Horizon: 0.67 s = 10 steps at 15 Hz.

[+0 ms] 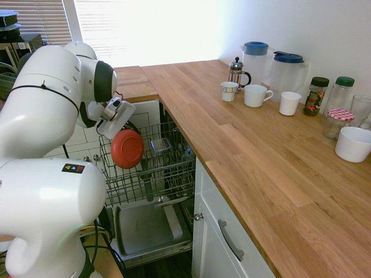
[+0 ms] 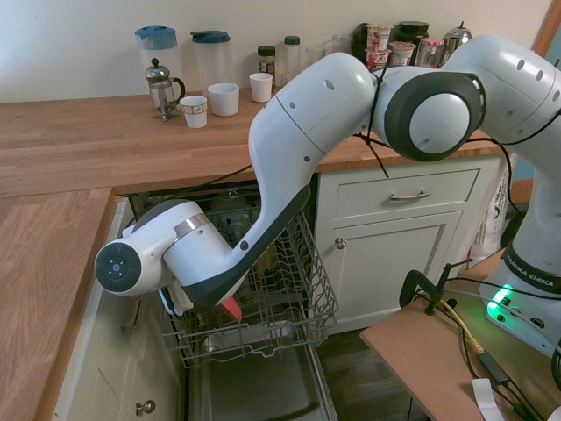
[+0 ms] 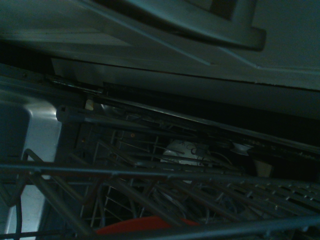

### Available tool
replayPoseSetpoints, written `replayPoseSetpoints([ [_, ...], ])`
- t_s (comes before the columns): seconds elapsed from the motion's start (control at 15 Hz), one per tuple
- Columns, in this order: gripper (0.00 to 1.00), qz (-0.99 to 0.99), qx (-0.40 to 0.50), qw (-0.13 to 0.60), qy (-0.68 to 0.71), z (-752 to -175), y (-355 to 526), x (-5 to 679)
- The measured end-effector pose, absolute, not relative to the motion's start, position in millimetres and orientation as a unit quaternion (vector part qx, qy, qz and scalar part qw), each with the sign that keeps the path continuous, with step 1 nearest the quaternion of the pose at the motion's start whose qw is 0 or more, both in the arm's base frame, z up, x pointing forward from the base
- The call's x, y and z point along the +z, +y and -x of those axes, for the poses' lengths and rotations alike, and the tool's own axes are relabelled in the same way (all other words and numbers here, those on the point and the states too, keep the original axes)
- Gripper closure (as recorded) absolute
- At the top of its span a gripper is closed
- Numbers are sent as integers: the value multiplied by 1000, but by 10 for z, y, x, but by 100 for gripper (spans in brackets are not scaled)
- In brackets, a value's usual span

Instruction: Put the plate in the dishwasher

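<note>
1. Gripper low over the pulled-out rack of the dishwasher, fingers closed on the top edge of the plate.
2. Plate held upright, face toward the first exterior camera, its lower part down among the rack wires at the rack's far left corner; touching the tines or not, impossible to tell.
3. Dishwasher door folded down flat below the rack, grey inner panel bare.
4. Small dark wire basket and other dim items deeper in the rack, behind the plate.
5. White cabinets just beside the rack on one side, wooden counter above them.
6. On the counter, well apart from the rack: french press, two clear jugs with blue lids, three white cups, jars, white bowl.
7. In the second exterior view, arm lying across the rack and hiding nearly all of the gripper; only a red sliver of plate showing under the wrist.
8. That view also showing the drawer and cabinet front past the rack's far side.
9. Wrist view dark: rack wires running across, cabinet front with its handle above, red plate edge at the bottom.
</note>
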State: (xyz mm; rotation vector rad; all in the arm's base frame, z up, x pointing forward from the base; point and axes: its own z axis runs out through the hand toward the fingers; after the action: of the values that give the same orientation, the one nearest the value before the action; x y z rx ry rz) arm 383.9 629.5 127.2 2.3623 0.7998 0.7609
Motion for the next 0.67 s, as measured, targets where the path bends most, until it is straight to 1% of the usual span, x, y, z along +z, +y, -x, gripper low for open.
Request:
replayPoseSetpoints([
  [0.33,0,-878,282,247,298,-3836,6323,1284],
  [0.67,0,-882,279,229,302,-3696,6405,1414],
])
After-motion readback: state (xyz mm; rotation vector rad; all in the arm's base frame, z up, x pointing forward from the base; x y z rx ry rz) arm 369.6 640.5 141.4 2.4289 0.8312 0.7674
